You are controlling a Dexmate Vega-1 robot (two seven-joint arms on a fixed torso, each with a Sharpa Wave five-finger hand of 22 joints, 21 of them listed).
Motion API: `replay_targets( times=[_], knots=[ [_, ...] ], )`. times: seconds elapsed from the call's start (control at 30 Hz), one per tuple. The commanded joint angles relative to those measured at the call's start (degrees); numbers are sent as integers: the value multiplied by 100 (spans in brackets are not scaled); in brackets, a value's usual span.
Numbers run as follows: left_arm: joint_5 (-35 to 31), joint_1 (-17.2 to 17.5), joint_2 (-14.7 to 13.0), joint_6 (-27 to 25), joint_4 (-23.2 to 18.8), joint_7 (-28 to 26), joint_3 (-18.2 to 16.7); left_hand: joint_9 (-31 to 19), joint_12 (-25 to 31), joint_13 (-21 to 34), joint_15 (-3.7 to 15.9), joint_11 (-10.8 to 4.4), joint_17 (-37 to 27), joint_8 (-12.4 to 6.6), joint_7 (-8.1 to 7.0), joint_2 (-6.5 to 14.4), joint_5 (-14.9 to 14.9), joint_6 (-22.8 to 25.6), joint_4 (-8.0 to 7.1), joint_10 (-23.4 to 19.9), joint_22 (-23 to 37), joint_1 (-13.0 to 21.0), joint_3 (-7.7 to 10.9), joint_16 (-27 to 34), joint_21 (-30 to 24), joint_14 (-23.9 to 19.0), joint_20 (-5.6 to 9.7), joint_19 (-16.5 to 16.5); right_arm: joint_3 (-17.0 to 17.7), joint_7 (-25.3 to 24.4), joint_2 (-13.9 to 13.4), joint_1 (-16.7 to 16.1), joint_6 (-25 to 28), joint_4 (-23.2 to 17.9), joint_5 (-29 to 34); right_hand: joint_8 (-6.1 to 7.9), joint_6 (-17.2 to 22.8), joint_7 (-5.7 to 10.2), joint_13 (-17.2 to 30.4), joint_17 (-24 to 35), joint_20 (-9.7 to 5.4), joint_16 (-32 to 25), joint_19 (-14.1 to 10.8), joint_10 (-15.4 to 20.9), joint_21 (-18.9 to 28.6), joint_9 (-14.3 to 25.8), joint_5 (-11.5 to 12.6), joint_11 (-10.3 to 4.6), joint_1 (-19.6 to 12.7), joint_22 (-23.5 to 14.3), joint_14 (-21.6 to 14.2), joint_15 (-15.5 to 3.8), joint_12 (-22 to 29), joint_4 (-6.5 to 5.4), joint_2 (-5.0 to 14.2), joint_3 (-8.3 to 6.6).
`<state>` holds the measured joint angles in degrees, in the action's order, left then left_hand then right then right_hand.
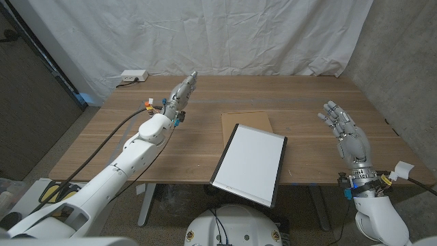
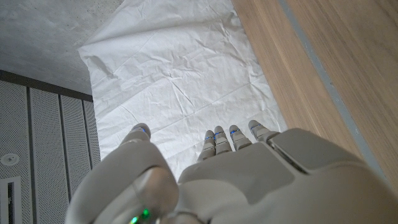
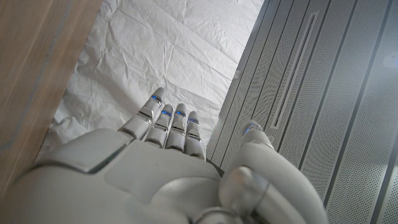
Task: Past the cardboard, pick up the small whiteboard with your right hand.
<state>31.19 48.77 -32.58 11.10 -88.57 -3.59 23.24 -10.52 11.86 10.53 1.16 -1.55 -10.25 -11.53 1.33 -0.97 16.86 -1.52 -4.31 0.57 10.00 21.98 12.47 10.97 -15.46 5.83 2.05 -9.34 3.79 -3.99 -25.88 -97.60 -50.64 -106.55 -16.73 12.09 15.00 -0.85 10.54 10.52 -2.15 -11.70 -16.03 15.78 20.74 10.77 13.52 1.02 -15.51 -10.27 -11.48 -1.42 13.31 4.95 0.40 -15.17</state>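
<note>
Head view shows the big wooden table [image 1: 307, 96] in front of me, with a white sheet [image 1: 205, 34] hanging behind it. The whiteboard [image 1: 250, 163] lies near the front edge, in the middle, its far corner on top of the cardboard [image 1: 246, 121]. My left hand [image 1: 181, 93] is held over the far left part of the table, fingers straight and close together, holding nothing. My right hand [image 1: 345, 133] is up at the right side, well apart from the whiteboard, fingers spread, holding nothing. A white box [image 1: 132, 76] sits at the far left corner.
</note>
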Motion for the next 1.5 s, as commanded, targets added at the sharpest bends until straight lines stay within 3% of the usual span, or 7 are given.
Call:
replay_targets(
  times=[0.03,0.57,0.93,1.37,1.5],
  knots=[
    [-31,-31,29,-32,-2,-41,16,-17,-11,16,2,-22,-15,18,-26,20,-21,19,12,-6,16,36,-18,-14,9,7,364,39,114,36,155,-51,-227,99,168,32,89,19,8,9,-268,-24,-84,65,-22,14,-28,-35,-121,-12,-83,-24,42,73,-4,-24],
    [-81,-54,83,-67,-22,-82,78,-17,-13,16,7,-26,-15,17,-30,29,-28,28,13,-9,17,43,-33,-14,40,-1,351,50,314,24,489,-232,-521,77,678,62,251,112,10,4,-297,-26,-223,212,-40,15,5,-115,-334,-11,-228,-110,70,239,-115,-45],
    [-126,-109,112,-192,-42,-100,159,-18,-14,16,5,-31,-16,20,-26,33,-31,25,14,-10,18,45,-42,-18,57,5,345,53,454,1,702,-289,-610,84,1022,83,369,194,11,10,-317,-27,-292,314,-55,15,29,-166,-409,-14,-308,-149,90,291,-165,-47],
    [-176,-63,81,-246,-178,-168,169,-18,-18,16,9,-36,-16,21,-26,39,-35,27,14,-7,19,49,-52,-20,78,8,342,52,779,-45,1127,-287,-920,112,1718,104,497,278,12,15,-374,-42,-418,412,-52,16,60,-225,-470,-15,-426,-214,107,330,-234,-36],
    [-172,-60,79,-281,-209,-174,177,-18,-17,16,17,-34,-16,21,-24,41,-36,28,14,-9,20,50,-55,-19,85,6,333,52,896,-53,1283,-232,-1094,178,1947,119,593,354,13,13,-406,-35,-487,468,-66,17,121,-293,-592,-11,-484,-265,112,392,-288,-53]
  ],
)
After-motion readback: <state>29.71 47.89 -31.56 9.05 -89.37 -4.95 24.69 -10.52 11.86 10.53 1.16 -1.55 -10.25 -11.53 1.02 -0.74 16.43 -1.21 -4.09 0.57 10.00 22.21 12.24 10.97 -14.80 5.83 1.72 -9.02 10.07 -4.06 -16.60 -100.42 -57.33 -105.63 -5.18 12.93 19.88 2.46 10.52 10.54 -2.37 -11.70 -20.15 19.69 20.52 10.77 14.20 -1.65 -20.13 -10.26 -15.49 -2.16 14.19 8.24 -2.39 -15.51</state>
